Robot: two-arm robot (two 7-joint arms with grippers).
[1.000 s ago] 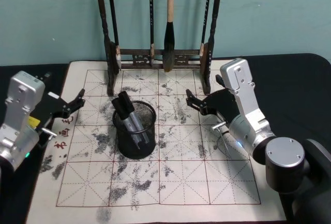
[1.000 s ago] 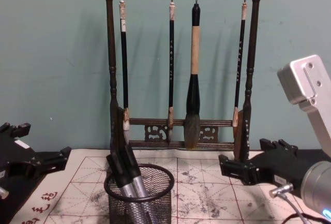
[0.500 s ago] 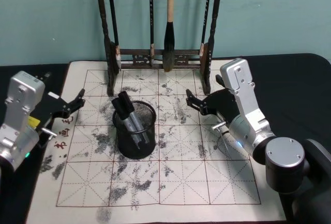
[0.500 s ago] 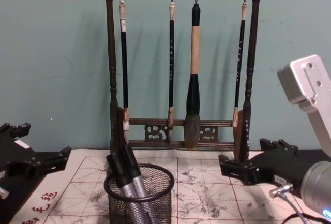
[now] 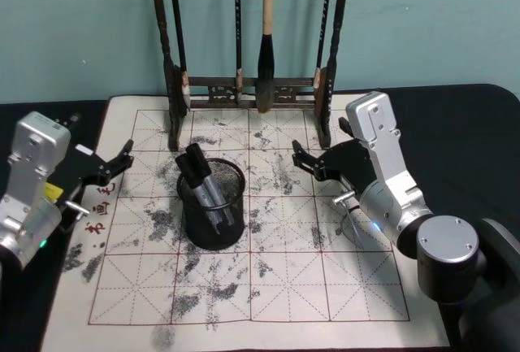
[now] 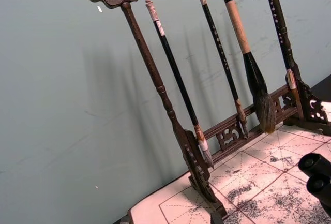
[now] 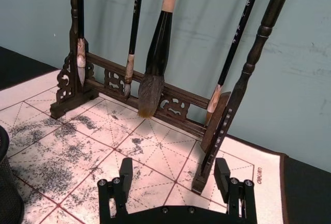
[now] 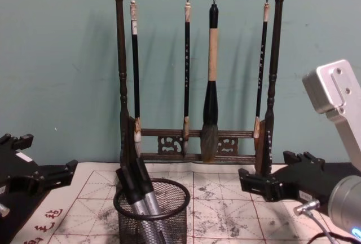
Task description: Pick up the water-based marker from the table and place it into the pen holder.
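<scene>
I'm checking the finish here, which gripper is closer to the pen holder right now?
Left, narrowly. The left gripper hangs open just off the pen holder's left side, over the mat's edge. The right gripper hangs open off its right side, slightly farther, by the brush rack's right foot.

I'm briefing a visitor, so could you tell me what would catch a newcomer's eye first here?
First, the tall dark brush rack at the back of the ink-stained grid mat, four brushes hanging from it. Next, the black mesh pen holder in front, markers leaning inside. The open left gripper and open right gripper flank it, empty.
</scene>
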